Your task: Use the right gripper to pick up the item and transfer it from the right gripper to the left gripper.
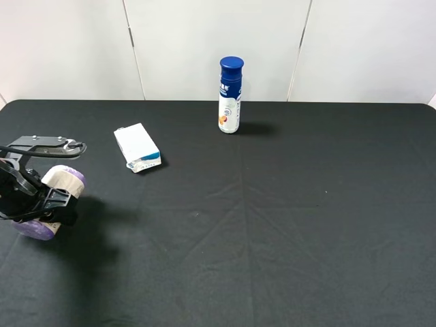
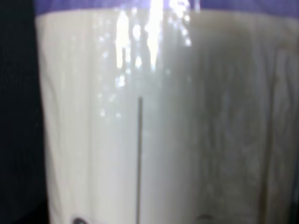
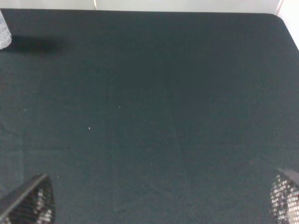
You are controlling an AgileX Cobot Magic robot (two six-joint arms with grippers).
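Judging from how things lie, the handover itself looks done — the item point(image 1: 60, 184), a stout cylinder with lilac-purple ends and a cream label, sits clamped in the left gripper point(image 1: 49, 204) close to the left edge of the black table point(image 1: 272, 225), about midway between that edge's far and near corners. The cylinder lies tilted, one purple end up toward the far side and the other low by the cloth; whether that lower end touches the surface or hangs just over it I cannot tell. In the left wrist view the cream label point(image 2: 154, 121) fills nearly everything, with a purple band along one side, which fits a firm hold right in front of the camera. The right gripper point(image 3: 159, 205) is out of the overhead view altogether; its own camera shows two mesh-patterned fingertips point(image 3: 28, 205) standing wide apart over bare black cloth, nothing between them. So the step in hand appears to be the close of the transfer — the left arm setting down and releasing its load while the right one is clear. The white-and-blue carton point(image 1: 137, 148) lies further along the left side toward the far edge, and the tall white bottle point(image 1: 229, 95) stands near the middle of the far edge, both well apart from the item. What remains, I judge, calls only for a steady release.
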